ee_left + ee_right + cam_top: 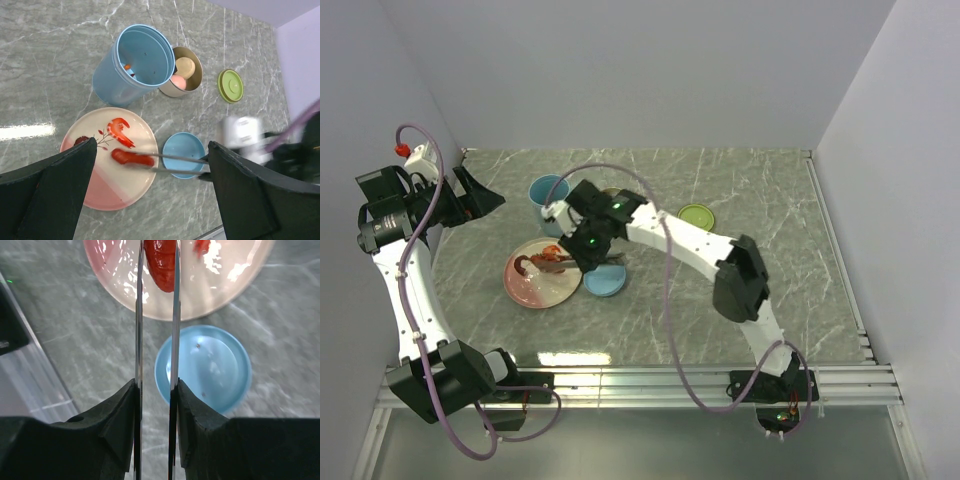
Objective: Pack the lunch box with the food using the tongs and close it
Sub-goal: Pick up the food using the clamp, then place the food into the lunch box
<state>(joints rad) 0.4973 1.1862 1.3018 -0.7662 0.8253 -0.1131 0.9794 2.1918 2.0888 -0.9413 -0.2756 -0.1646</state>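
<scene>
The right claw [155, 390] clamps slim silver tongs [139, 315] around a glossy red sausage-like piece over the round pink-and-cream plate [215, 295]; the left claw [152, 145] stands wide apart.

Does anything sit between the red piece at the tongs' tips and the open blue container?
Nothing tall. The red piece lies on the plate between the arms of the tongs; only a curled shrimp lies flat on the plate toward the blue container, whose mouth is uncovered. Lifted, it should likely clear.
</scene>
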